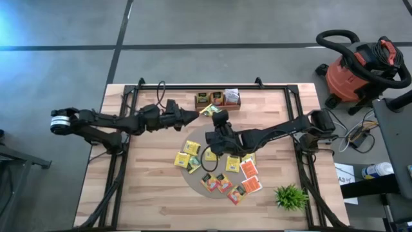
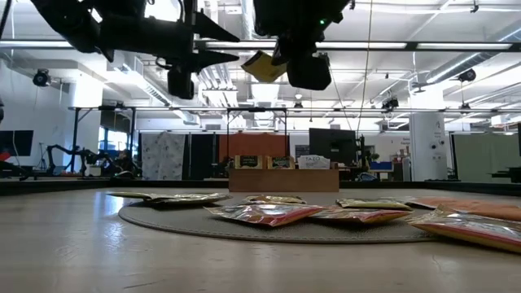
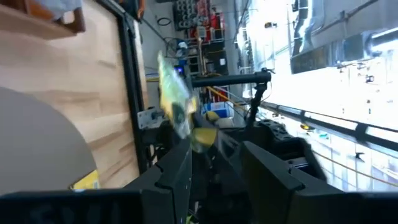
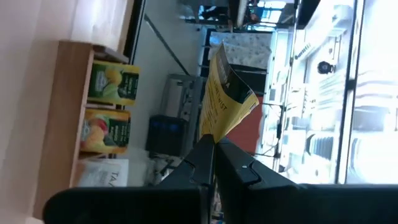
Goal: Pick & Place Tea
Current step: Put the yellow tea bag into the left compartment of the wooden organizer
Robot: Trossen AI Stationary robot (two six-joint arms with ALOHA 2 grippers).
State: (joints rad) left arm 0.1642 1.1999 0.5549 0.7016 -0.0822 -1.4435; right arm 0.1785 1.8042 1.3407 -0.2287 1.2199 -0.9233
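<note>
- right gripper [image 4: 214,149] is pinched shut on a yellow tea packet [image 4: 224,99], held in the air between the round mat [image 1: 193,180] and the wooden tray [image 1: 217,100]
- left gripper [image 1: 193,116] hangs just beside that packet, fingers apart, holding nothing
- tray only has a few packets standing in it
- most of the tea [image 1: 219,169] is still lying on the mat, so I'd say early days, loads left

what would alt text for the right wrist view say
The right gripper, shut, pinches a yellow tea packet by its edge, held up in the air. Beside it a wooden tray on the table holds upright tea packets in its compartments, with the room beyond.
</note>
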